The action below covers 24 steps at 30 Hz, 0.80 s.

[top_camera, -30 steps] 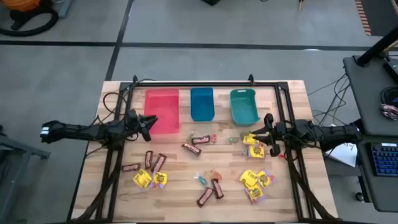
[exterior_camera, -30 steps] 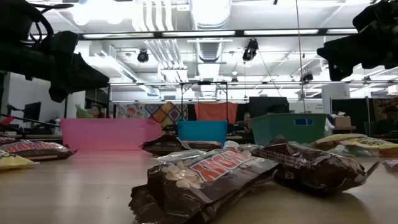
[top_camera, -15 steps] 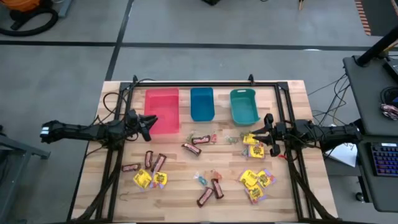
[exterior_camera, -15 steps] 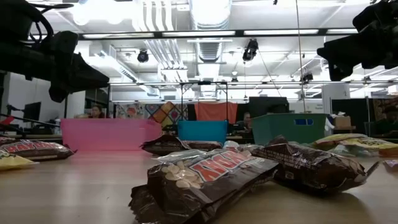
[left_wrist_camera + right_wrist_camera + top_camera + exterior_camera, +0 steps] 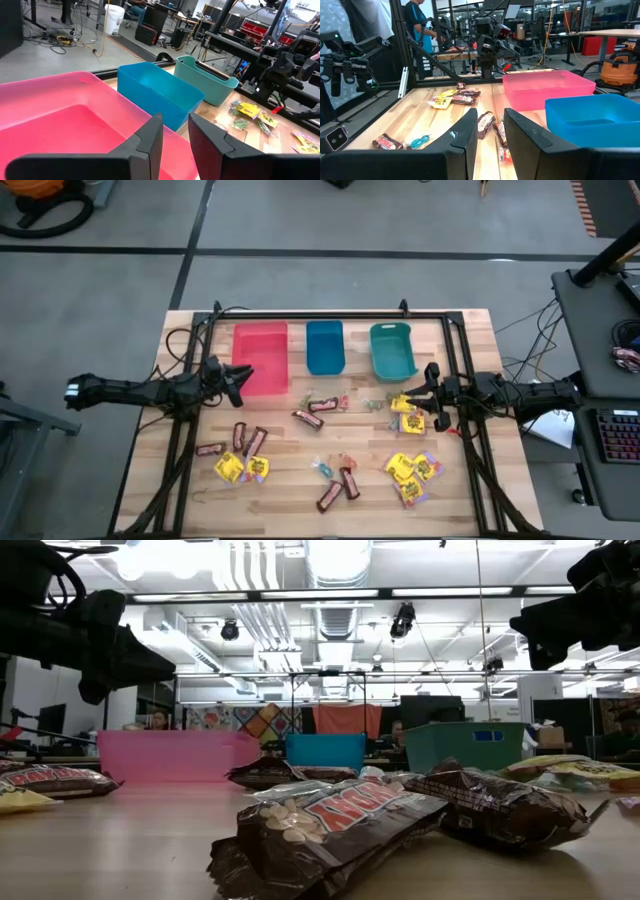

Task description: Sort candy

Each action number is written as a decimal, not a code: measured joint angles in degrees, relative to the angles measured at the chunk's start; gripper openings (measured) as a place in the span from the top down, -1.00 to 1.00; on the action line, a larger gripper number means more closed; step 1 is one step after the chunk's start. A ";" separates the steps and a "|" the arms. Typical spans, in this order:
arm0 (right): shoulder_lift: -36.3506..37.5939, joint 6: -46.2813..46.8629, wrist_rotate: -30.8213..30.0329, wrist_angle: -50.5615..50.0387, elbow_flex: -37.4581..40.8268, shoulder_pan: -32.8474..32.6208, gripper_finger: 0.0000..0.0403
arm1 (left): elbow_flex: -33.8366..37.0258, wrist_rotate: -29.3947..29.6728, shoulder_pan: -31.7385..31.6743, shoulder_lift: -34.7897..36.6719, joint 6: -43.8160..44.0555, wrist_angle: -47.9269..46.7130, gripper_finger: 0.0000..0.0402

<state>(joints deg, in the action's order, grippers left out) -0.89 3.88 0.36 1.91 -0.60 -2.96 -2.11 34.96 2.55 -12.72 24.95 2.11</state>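
Both grippers are idling above the table, and nothing has shifted over the last second. Hovering over the near corner of the red bin [image 5: 260, 358], the left gripper [image 5: 237, 383] is holding its fingers slightly parted with nothing between them; across the table, the right gripper [image 5: 427, 395] is hanging over the yellow packets [image 5: 407, 414] beside the teal bin [image 5: 392, 351], its fingers likewise a little apart and empty. The candy is still lying scattered on the wooden table [image 5: 290, 500]: brown-red bars [image 5: 308, 418] in front of the blue bin [image 5: 325, 346], more bars [image 5: 249, 440] and yellow squares [image 5: 242, 468] on the left, another yellow cluster [image 5: 412, 472] at right. From overhead, all three bins appear to be empty, though the tiniest sweets would be hard to spot. With neither arm moving, the sorting is looking barely begun.
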 joint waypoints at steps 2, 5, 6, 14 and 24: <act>0.00 0.00 0.02 0.02 0.02 0.00 0.56 | 0.00 0.00 0.00 0.00 0.00 0.00 0.62; -0.02 -0.01 0.01 0.00 0.00 -0.01 0.56 | 0.00 -0.01 -0.01 0.00 0.00 0.00 0.62; 0.00 -0.02 0.02 0.00 0.00 0.00 0.56 | -0.01 0.00 -0.02 0.01 0.00 0.00 0.62; -0.01 0.00 0.00 0.02 0.00 0.00 0.56 | 0.00 -0.01 -0.02 0.00 0.00 0.00 0.62; -0.01 9.39 -0.04 0.83 0.02 -0.01 0.56 | 0.00 -0.36 0.07 -0.02 7.98 3.68 0.62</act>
<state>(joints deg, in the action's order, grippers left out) -0.89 13.27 0.32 2.75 -0.58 -2.97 -2.11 34.60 2.61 -12.73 32.93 5.79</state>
